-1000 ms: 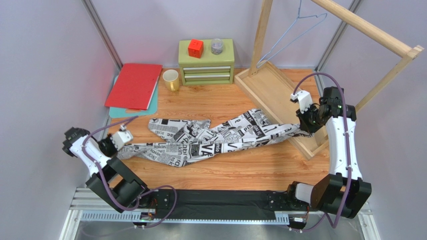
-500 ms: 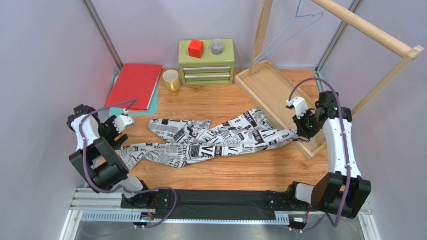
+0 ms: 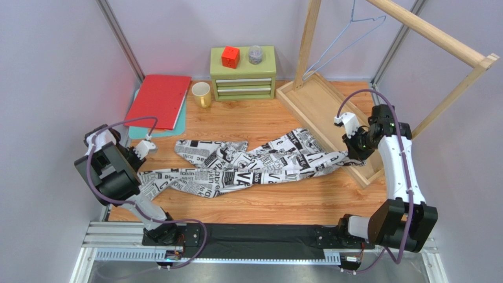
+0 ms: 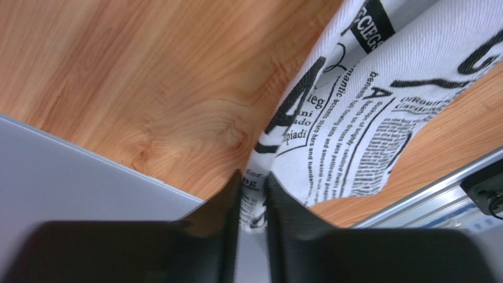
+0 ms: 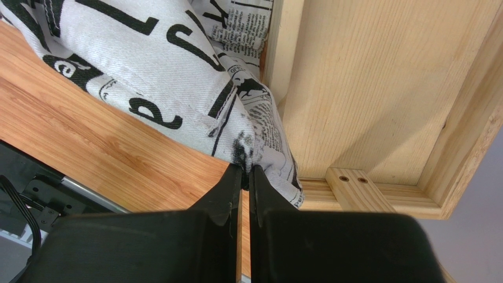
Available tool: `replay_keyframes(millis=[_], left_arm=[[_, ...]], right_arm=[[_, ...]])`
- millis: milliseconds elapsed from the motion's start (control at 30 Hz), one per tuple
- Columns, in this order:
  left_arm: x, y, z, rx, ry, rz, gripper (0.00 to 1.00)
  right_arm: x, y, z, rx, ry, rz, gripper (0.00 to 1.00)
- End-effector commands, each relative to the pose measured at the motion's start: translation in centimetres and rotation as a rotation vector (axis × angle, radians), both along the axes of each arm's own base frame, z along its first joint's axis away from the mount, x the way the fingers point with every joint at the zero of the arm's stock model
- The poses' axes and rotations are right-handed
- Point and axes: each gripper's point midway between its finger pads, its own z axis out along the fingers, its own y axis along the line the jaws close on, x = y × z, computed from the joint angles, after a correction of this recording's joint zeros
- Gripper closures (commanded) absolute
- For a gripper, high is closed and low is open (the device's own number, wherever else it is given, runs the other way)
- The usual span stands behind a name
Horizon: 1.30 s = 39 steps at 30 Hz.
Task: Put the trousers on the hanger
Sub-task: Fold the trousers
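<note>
The trousers (image 3: 254, 165), white with black newspaper print, lie stretched across the wooden table from left to right. My left gripper (image 3: 136, 160) is shut on their left end, close to the table's left edge; the left wrist view shows the cloth (image 4: 354, 118) pinched between its fingers (image 4: 252, 175). My right gripper (image 3: 353, 154) is shut on their right end, at the edge of the rack's base tray; the right wrist view shows the cloth (image 5: 147, 65) pinched there (image 5: 246, 168). The pale wire hanger (image 3: 343, 46) hangs from the wooden rack's top bar at the back right.
The wooden rack's base tray (image 3: 322, 106) lies at the right, and its tall frame rises above it. A green drawer box (image 3: 242, 79) with a red cube (image 3: 230, 56) on top, a yellow mug (image 3: 201, 93) and a red folder (image 3: 158, 100) stand at the back.
My left arm has moved down while its gripper keeps hold of the left end. My right gripper has stayed almost still with the right end.
</note>
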Motion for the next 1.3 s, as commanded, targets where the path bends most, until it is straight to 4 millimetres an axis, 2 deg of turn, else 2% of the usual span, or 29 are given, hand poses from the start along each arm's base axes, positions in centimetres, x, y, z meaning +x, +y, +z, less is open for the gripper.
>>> replay_keyframes(millis=[0, 33, 67, 133, 167, 200, 267, 300, 333, 400, 433, 467, 500, 533, 567, 600, 633, 667, 733, 767, 800, 933, 967, 1033, 1067, 1133, 1167, 1233, 1267], left_arm=[[2.4, 0.5, 3.1, -0.014, -0.059, 0.009, 0.86], [2.3, 0.0, 3.7, -0.043, -0.043, 0.018, 0.92], [2.6, 0.1, 4.4, -0.051, -0.051, 0.022, 1.00], [4.7, 0.6, 6.9, -0.048, -0.126, 0.052, 1.00], [5.9, 0.7, 8.1, -0.055, -0.184, 0.071, 1.00], [7.7, 1.5, 10.8, -0.027, -0.271, 0.071, 1.00], [9.2, 1.2, 14.7, -0.042, -0.411, 0.091, 1.00], [9.5, 1.3, 17.7, -0.015, -0.494, 0.081, 1.00], [9.4, 1.3, 18.8, -0.004, -0.528, 0.074, 1.00], [7.6, 0.9, 20.2, 0.019, -0.567, 0.027, 1.00], [6.2, 1.4, 20.1, 0.028, -0.570, 0.034, 1.00], [5.2, 1.4, 19.8, 0.033, -0.565, 0.024, 1.00], [3.2, 0.7, 18.4, 0.026, -0.535, -0.033, 1.00], [1.4, 1.3, 17.5, 0.032, -0.513, -0.020, 1.00], [-0.6, 0.7, 14.9, -0.001, -0.455, -0.027, 1.00], [-1.7, 1.0, 14.2, 0.032, -0.456, -0.078, 1.00], [-3.2, 1.8, 13.0, 0.052, -0.446, -0.057, 1.00], [-5.0, 1.1, 9.8, 0.022, -0.393, -0.037, 1.00], [-6.1, 2.8, 7.7, 0.114, -0.391, -0.061, 1.00], [-7.1, 2.2, 5.9, 0.102, -0.350, -0.062, 1.00], [-7.3, 1.9, 5.9, 0.102, -0.353, -0.055, 1.00], [-4.2, 0.6, 8.4, 0.060, -0.519, -0.019, 1.00], [-3.4, 0.8, 9.2, 0.075, -0.546, -0.016, 1.00], [-1.2, 1.0, 10.2, 0.093, -0.578, 0.009, 1.00], [0.1, 1.6, 11.8, 0.122, -0.605, 0.007, 1.00], [2.7, 1.5, 13.0, 0.106, -0.623, 0.008, 1.00], [4.4, 2.3, 14.9, 0.103, -0.652, 0.064, 1.00], [6.6, 2.4, 17.4, 0.085, -0.706, 0.084, 1.00], [7.9, 3.2, 19.8, 0.087, -0.753, 0.128, 1.00]], right_arm=[[2.9, 0.5, 2.2, 0.010, -0.073, -0.017, 1.00], [3.3, 0.5, 2.0, 0.024, -0.060, -0.024, 1.00], [4.2, 0.5, 3.0, 0.026, -0.083, -0.030, 1.00], [5.1, 0.6, 3.4, 0.045, -0.082, -0.047, 1.00], [5.9, 0.5, 4.9, 0.047, -0.120, -0.051, 1.00], [6.2, 0.6, 5.5, 0.054, -0.130, -0.058, 1.00], [6.6, 0.7, 8.2, 0.062, -0.177, -0.052, 1.00], [6.5, 0.7, 9.1, 0.061, -0.194, -0.040, 1.00], [6.0, 0.7, 10.1, 0.075, -0.218, -0.028, 1.00], [3.5, 1.0, 9.4, 0.077, -0.167, 0.007, 1.00], [2.1, 0.8, 9.6, 0.038, -0.188, 0.063, 1.00], [0.5, 0.9, 8.4, 0.029, -0.150, 0.085, 1.00], [-1.5, 1.0, 5.8, 0.022, -0.080, 0.119, 1.00], [-3.2, 0.8, 5.1, -0.033, -0.092, 0.174, 1.00], [-4.4, 0.6, 3.9, -0.055, -0.078, 0.202, 1.00], [-5.4, 0.6, 2.9, -0.075, -0.067, 0.231, 1.00], [-7.6, 0.3, 0.3, -0.115, -0.035, 0.284, 1.00], [-8.3, 0.1, -0.6, -0.137, -0.036, 0.295, 1.00], [-10.6, 0.2, -3.3, -0.158, 0.001, 0.342, 1.00], [-10.8, 0.4, -3.6, -0.151, 0.001, 0.343, 1.00], [-10.8, 0.5, -3.6, -0.141, 0.000, 0.335, 1.00], [-7.4, -0.3, -2.1, -0.129, -0.019, 0.235, 1.00], [-6.0, -0.4, -0.6, -0.117, -0.047, 0.193, 1.00], [-3.5, -0.3, 0.1, -0.065, -0.038, 0.155, 1.00], [-1.4, -0.5, 2.5, -0.063, -0.097, 0.133, 1.00], [0.8, -0.3, 3.1, 0.009, -0.064, 0.068, 1.00], [2.6, -0.5, 5.6, 0.009, -0.124, 0.053, 1.00], [3.6, -0.3, 6.3, 0.050, -0.101, 0.034, 1.00], [3.8, -0.3, 6.9, 0.058, -0.109, 0.032, 1.00]])
